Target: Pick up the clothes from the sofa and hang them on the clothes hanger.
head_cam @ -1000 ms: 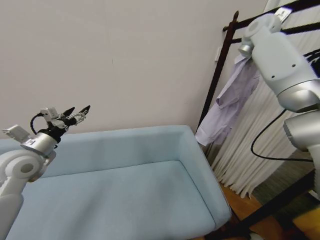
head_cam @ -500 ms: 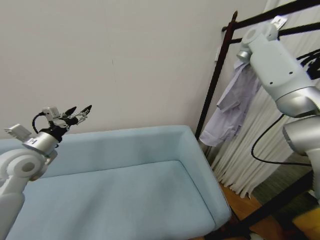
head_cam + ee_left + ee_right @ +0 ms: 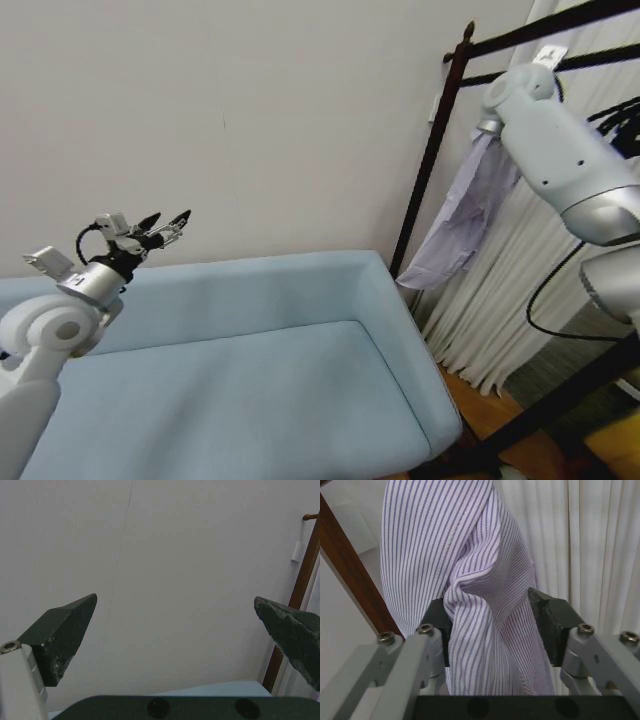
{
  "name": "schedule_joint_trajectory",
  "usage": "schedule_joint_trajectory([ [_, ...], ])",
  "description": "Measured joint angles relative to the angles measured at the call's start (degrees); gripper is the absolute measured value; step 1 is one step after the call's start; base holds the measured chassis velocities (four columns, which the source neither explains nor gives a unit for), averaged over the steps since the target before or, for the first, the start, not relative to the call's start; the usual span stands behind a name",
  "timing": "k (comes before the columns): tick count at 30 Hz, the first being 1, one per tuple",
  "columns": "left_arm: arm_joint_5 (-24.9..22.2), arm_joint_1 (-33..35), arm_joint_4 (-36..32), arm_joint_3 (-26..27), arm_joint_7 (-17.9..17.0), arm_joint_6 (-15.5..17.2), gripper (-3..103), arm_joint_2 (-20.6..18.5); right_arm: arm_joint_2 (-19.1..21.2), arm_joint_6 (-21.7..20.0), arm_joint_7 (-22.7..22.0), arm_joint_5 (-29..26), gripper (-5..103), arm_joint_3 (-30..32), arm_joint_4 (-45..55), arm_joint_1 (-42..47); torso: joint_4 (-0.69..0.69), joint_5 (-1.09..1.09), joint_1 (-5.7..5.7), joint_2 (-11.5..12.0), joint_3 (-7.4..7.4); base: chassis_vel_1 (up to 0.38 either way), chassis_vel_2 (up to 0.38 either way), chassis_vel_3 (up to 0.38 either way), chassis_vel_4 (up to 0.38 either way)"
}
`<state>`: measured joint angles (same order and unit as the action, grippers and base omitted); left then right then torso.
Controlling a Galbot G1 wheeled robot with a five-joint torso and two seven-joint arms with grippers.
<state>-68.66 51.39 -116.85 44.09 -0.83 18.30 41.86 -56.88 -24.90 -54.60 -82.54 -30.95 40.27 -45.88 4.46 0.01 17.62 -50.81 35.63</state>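
Observation:
A purple striped shirt (image 3: 462, 215) hangs down beside the dark clothes rack (image 3: 432, 140) at the right, above the sofa's right end. My right gripper (image 3: 492, 625) is opening on the shirt (image 3: 465, 570), bunched fabric still between its black pads (image 3: 551, 625). The right arm (image 3: 560, 140) reaches up by the rack's top bar. My left gripper (image 3: 168, 225) is open and holds nothing, raised over the back of the light blue sofa (image 3: 250, 400) at the left; its fingertips (image 3: 62, 630) stand wide apart facing the wall.
A white wall (image 3: 250, 120) runs behind the sofa. Pale curtains (image 3: 500, 310) hang behind the rack at the right. A dark rack leg (image 3: 540, 410) crosses the wooden floor at the lower right. Black cables (image 3: 620, 115) hang near the right arm.
The right arm has come down slightly, farther from the rack's top bar; the shirt hangs narrower. The left gripper shifted slightly right.

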Motion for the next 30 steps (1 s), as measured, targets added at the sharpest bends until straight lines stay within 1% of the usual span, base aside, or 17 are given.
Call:
schedule_joint_trajectory([
  [2,0.1,0.0,0.0,-0.1,0.0,0.0,100,0.2,0.4,0.0,-0.1,0.0,46,-0.2,0.8,0.2,0.00,-0.02,0.00,0.0,0.00,0.000,0.000,0.000,0.000],
  [7,0.7,0.7,0.0,0.1,0.0,0.0,100,0.8,2.1,-0.1,-0.9,0.4,74,-0.9,4.9,1.8,0.00,-0.01,0.00,0.0,0.00,0.000,0.000,0.000,0.000],
  [9,0.8,0.9,0.0,0.3,0.0,0.0,100,0.9,2.4,-0.1,-0.9,0.6,74,-1.0,5.4,2.0,0.00,-0.01,0.00,0.0,0.00,0.000,0.000,0.000,0.000],
  [13,1.0,2.2,-0.2,1.4,0.3,0.0,100,1.3,3.6,-0.3,-1.5,0.6,94,-1.3,9.5,2.9,0.00,0.00,0.00,0.0,0.00,0.000,0.000,0.000,0.000],
  [15,1.1,2.5,-0.3,1.5,0.3,0.0,100,1.4,3.9,-0.5,-1.7,0.3,94,-1.4,10.6,3.1,0.00,-0.01,0.00,0.0,0.00,0.000,0.000,0.000,0.000],
  [16,1.2,2.7,-0.3,1.7,0.3,0.0,100,1.6,4.2,-0.6,-1.9,0.1,98,-1.4,11.7,3.3,0.00,-0.01,0.00,0.0,0.00,0.000,0.000,0.000,0.000],
  [18,1.5,3.5,-0.5,2.1,0.4,-0.1,100,2.1,4.8,-0.7,-2.6,-0.8,100,-1.5,14.7,3.8,0.00,-0.01,0.00,0.0,0.00,0.000,0.000,0.000,0.000],
  [24,1.7,4.4,-1.0,2.8,0.4,-0.2,100,2.6,5.9,-1.0,-3.1,-1.8,100,-1.8,20.1,4.7,-0.01,-0.01,0.00,0.0,0.00,0.000,0.000,0.000,0.000],
  [27,1.8,5.6,-1.5,3.7,0.4,-0.2,100,2.8,7.5,-1.3,-3.7,-2.0,100,-2.5,25.7,5.2,0.00,-0.01,0.00,0.0,0.00,0.000,0.000,0.000,0.000],
  [30,1.8,6.1,-1.8,4.1,0.4,-0.2,100,2.9,8.3,-1.4,-4.1,-2.2,100,-2.7,28.4,5.4,0.00,-0.01,0.00,0.0,0.00,0.000,0.000,0.000,0.000],
])
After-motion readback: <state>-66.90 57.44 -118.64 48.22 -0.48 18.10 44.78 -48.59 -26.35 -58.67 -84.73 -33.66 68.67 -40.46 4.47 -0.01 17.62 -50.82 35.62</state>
